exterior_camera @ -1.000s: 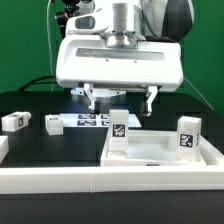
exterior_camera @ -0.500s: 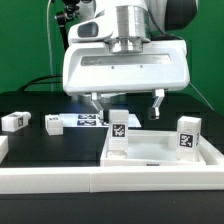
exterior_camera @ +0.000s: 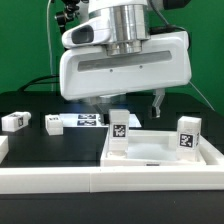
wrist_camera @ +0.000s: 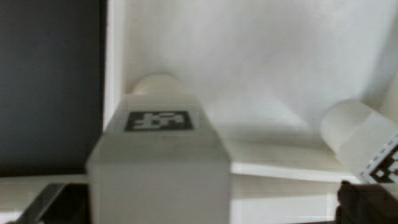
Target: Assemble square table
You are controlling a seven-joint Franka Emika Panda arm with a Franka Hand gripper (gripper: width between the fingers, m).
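The white square table top (exterior_camera: 160,152) lies at the exterior view's right, with its raised rim. Two white tagged legs stand on it: one (exterior_camera: 119,131) near its left corner, one (exterior_camera: 188,134) at the right. My gripper (exterior_camera: 130,102) hangs open around the left leg's top, its left finger against it. In the wrist view that leg (wrist_camera: 160,165) fills the middle, tag up, between my dark fingertips (wrist_camera: 381,192). The other leg (wrist_camera: 365,135) and the table top (wrist_camera: 267,90) show behind it. Two more legs (exterior_camera: 15,121) (exterior_camera: 52,124) lie loose on the black table.
The marker board (exterior_camera: 88,120) lies flat behind the table top. A long white border wall (exterior_camera: 90,182) runs along the front edge. A green backdrop stands behind the arm.
My gripper has shifted a little toward the exterior view's right and tilted, staying open at the left leg's top. The legs and the table top have not moved.
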